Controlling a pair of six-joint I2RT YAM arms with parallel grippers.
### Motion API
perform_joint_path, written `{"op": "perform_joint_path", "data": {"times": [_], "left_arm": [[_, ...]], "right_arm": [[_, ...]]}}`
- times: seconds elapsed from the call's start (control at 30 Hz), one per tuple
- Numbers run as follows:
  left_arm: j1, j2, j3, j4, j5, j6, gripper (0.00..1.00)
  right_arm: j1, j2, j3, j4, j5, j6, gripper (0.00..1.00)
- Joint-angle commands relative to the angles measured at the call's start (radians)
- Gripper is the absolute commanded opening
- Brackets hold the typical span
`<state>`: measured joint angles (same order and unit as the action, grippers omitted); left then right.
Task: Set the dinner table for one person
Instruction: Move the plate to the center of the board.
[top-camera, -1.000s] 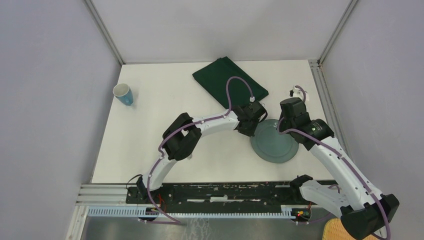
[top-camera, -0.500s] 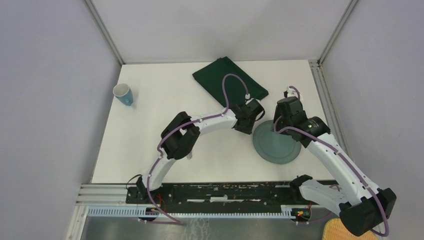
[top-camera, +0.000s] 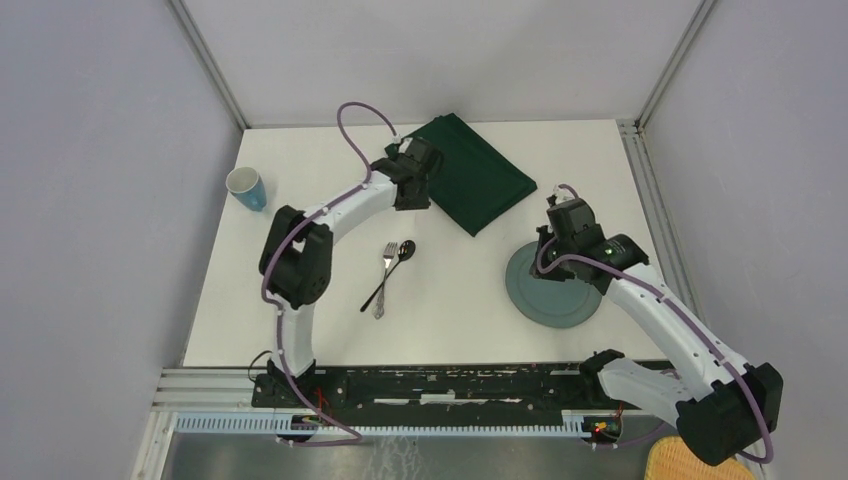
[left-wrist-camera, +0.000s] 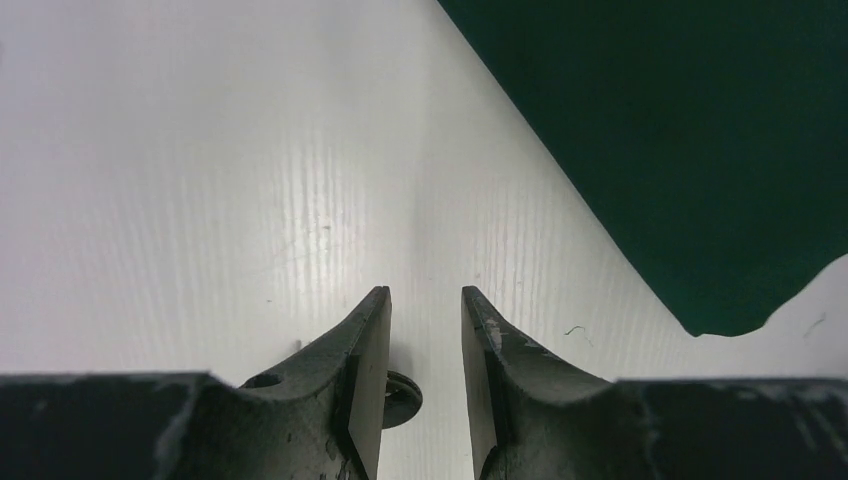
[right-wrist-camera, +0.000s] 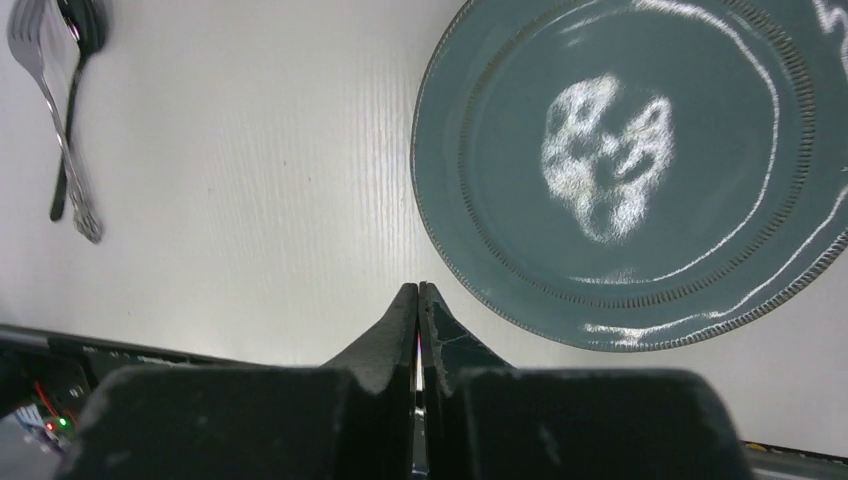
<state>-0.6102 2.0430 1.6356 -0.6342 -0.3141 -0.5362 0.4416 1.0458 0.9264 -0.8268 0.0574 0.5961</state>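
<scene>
Hardly begun, I judge — plate, fork, spoon, cup and green cloth lie scattered over the surface, left gripper spread and empty, right gripper pressed together on nothing.

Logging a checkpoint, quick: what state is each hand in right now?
Left hand: open, holding nothing.
Right hand: closed, nothing visibly held.

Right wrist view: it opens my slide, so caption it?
Shut right gripper beside round teal ceramic plate on white tabletop; metal fork and spoon in upper corner.
</scene>
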Motion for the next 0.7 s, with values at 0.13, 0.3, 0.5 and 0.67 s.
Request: {"op": "perform_joint_path", "data": {"times": [0.13, 0.3, 0.5, 0.67], "left_arm": [[0.038, -0.158, -0.012, 0.000, -0.018, 0.035, 0.40], [0.043, -0.166, -0.027, 0.004, -0.010, 0.029, 0.40], [0.044, -0.168, -0.033, 0.007, 0.001, 0.027, 0.39], [0.046, -0.183, -0.040, 0.008, 0.001, 0.028, 0.39]], "right_arm": [[0.007, 0.003, -0.108, 0.052, -0.205, -0.002, 0.00], [0.011, 0.000, -0.146, 0.049, -0.283, 0.004, 0.00], [0.021, 0.017, -0.185, 0.032, -0.315, -0.009, 0.00], [0.027, 0.035, -0.208, 0.002, -0.312, -0.017, 0.00]]}}
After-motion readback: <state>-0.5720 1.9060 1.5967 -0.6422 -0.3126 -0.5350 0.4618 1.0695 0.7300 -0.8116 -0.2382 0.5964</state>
